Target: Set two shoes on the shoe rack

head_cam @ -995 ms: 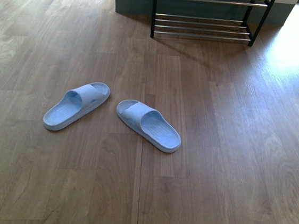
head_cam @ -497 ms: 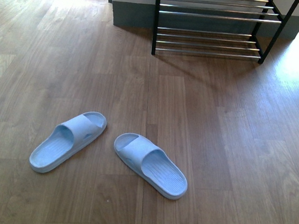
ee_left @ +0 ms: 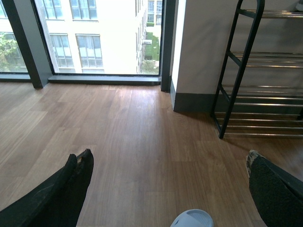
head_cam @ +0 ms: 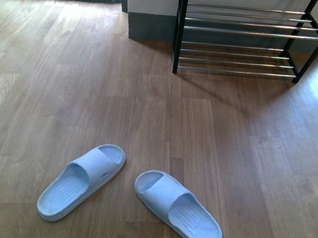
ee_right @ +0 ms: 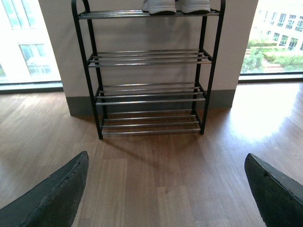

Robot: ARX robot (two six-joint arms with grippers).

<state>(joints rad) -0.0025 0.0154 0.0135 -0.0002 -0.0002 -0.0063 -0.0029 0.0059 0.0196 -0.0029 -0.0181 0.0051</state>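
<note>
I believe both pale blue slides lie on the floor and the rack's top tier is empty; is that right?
Not quite: the top tier holds white-soled shoes, as the right wrist view of the shoe rack shows. Both pale blue slides do lie on the floor.

Floor (head_cam: 228, 160) is wood-look plank with brown grain. It's smooth with a satin sheen and catches white glare over by the rack. The left slide (head_cam: 81, 182) and right slide (head_cam: 178, 211) look like one-piece moulded foam or soft plastic in pale blue. They're matt, with fine ribbing on the footbeds. On the shoe rack (head_cam: 242, 32), the side frames are black-coated metal tube with a slight gloss, and the rods are bright chrome — properly shiny. The fingers of the left gripper (ee_left: 168, 155) and right gripper (ee_right: 166, 157) are black, matt and rough — grainy, scuffed pale at the tips. The wall (ee_right: 57, 47) behind is flat matt white paint.
</note>
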